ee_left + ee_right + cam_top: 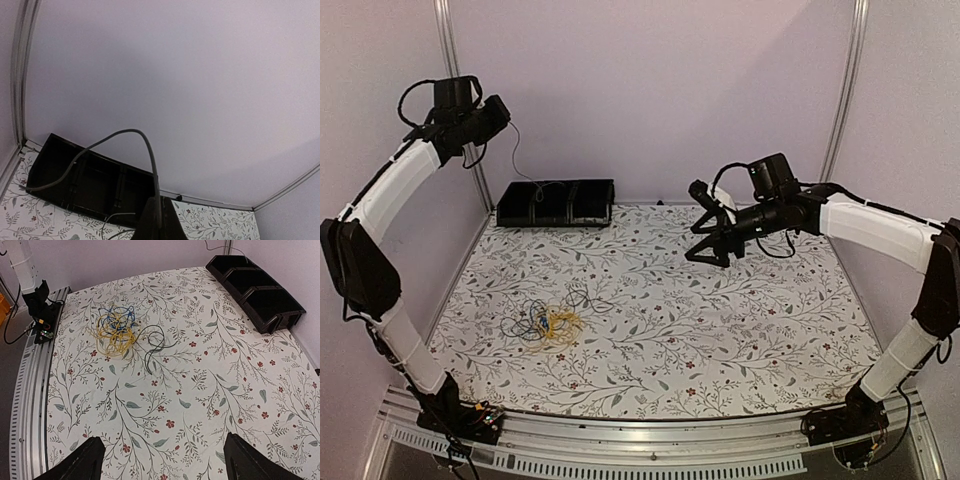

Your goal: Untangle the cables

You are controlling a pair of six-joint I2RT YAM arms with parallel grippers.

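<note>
Black fingers, left gripper (156, 220): pressed together, clamped on a thin grey cable (125, 132) that rises from the tips, arcs over and drops away to the left.
Left arm pose: raised high by the back-left corner post, with the gripper well above the table (750, 340).
Grey cable, far end: runs down to the black bin (555, 203); cannot tell which compartment it reaches.
Right gripper (708, 258): jaws wide apart with nothing between them. It hangs in the air over the right-centre of the table and touches nothing.
Right wrist view: both fingertips sit at the lower edge of the frame, with only floral cloth between them.
Cables (548, 322): a small tangle lying flat on the cloth at the near-left of the table. The yellow and blue coils overlap, and thin black loops trail out of the pile.
Spacing: the tangle is well apart from both grippers and from the bin.
Bin: a row of open compartments at the back-left edge of the table, close to the wall.
</note>
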